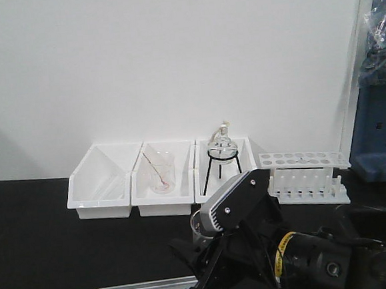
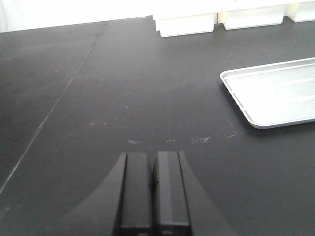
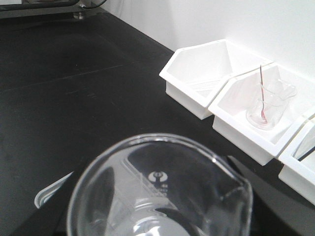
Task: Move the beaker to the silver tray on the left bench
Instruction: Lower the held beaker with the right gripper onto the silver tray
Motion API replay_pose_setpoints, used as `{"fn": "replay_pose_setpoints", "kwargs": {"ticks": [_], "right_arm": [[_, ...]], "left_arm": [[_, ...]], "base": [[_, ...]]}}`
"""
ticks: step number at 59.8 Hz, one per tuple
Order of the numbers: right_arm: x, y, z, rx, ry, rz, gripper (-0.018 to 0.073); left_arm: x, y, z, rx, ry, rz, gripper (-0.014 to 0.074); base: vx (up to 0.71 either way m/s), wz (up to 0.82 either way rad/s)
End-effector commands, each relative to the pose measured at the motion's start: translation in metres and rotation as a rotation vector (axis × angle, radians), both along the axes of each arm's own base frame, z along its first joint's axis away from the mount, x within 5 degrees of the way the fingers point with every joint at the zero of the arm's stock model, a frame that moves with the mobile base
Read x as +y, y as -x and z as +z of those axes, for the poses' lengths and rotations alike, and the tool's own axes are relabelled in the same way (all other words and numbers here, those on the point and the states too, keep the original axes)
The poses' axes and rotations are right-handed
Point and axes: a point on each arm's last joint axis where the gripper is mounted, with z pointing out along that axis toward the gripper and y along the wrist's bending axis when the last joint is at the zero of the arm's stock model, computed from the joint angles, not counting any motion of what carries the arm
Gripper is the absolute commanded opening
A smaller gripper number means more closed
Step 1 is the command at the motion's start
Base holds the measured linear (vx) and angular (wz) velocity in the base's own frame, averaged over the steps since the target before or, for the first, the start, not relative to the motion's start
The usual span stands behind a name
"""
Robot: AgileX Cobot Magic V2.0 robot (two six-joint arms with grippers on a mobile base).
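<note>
Above the near edge of the tabletop (image 2: 123, 88), the beaker (image 3: 162, 191) hung in the right end effector (image 1: 206, 270). Its round rim and pouring lip filled the lower part of the right wrist view. Dark fingers showed on either side of the glass, so the right end effector appeared to be grasping the beaker by its walls, though the contact itself was mostly hidden. A corner of the tray (image 3: 49, 194) showed below and to one side of the beaker, so the glass was close to the tray but not clearly over its middle. The left end effector (image 2: 153, 160) was clenched on nothing, fingers pressed together, low over bare tabletop with the tray (image 2: 275, 93) off to its side.

Along the far edge stood three white bins (image 1: 163, 187). One held a second beaker with a stirring rod (image 3: 266, 110), another a flask on a tripod (image 1: 221, 149), and a test-tube rack (image 1: 306, 176) sat beside them.

The beaker looked empty, so it was probably light, but also stiff, smooth and breakable. A hold across the straight wall below the rim seemed safest. Squeezing hard could crack it, and too little grip could let the slick glass slide. It should be set down upright and gently on the flat tray floor, clear of the raised rim.
</note>
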Motion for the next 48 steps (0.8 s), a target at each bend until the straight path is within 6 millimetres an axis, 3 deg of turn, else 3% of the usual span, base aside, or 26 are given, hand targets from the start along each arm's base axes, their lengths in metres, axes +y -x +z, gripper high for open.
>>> {"fn": "replay_pose_setpoints", "kwargs": {"ticks": [1, 29, 48], "right_arm": [[0.001, 0.005, 0.028, -0.088, -0.092, 0.036, -0.0011], [0.007, 0.007, 0.034, -0.139, -0.170, 0.110, -0.0011], [0.042, -0.029, -0.040, -0.018, -0.151, 0.189, -0.0011]], "left_arm": [[-0.001, -0.002, 0.001, -0.067, 0.005, -0.009, 0.0001], [-0.001, -0.002, 0.001, -0.067, 0.005, -0.009, 0.0001], [-0.001, -0.002, 0.001, -0.067, 0.005, -0.009, 0.0001]], "base": [[0.00, 0.00], [0.00, 0.00], [0.00, -0.01]]}}
